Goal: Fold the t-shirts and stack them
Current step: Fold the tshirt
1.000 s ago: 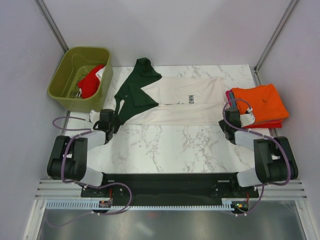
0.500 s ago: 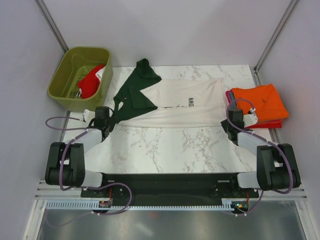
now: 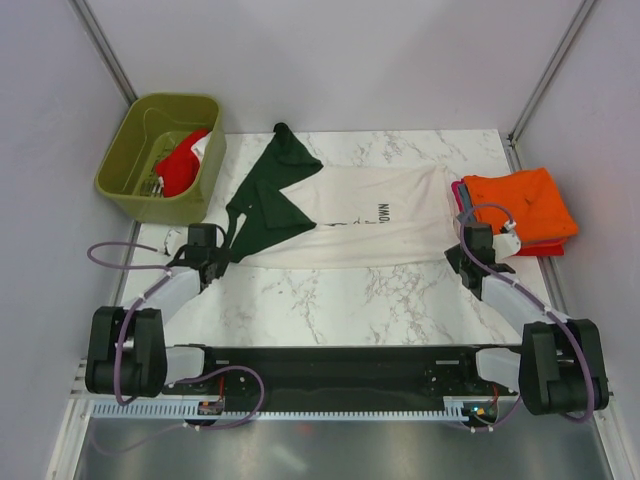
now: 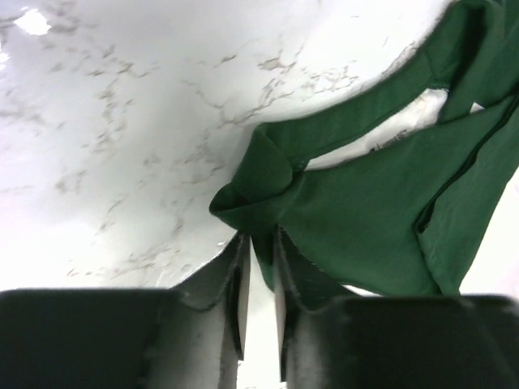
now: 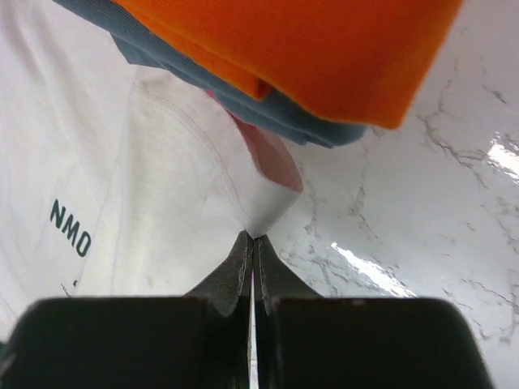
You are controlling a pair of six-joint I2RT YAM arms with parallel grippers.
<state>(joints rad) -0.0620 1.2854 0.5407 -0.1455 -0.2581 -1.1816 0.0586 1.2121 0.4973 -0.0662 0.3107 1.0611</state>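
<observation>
The cream t-shirt (image 3: 370, 225) with dark green sleeves and collar lies spread sideways across the marble table, print facing up. My left gripper (image 3: 205, 247) is shut on a folded green edge (image 4: 259, 182) of the shirt at its left end. My right gripper (image 3: 470, 247) is shut on the shirt's cream corner (image 5: 263, 207) at its right end. A folded orange t-shirt (image 3: 520, 203) lies on top of a stack at the right. In the right wrist view the orange one (image 5: 324, 49) lies on a grey-blue one (image 5: 280, 113) and a red one (image 5: 272, 158).
An olive-green bin (image 3: 120, 175) stands at the back left with a red and white shirt (image 3: 180, 165) inside. Grey walls close in the left, right and back. The table's near edge runs just in front of the arm bases.
Both grippers have moved a little toward the near edge and apart, holding the shirt. The shirt's near edge has come with them and the cloth lies stretched flatter.
</observation>
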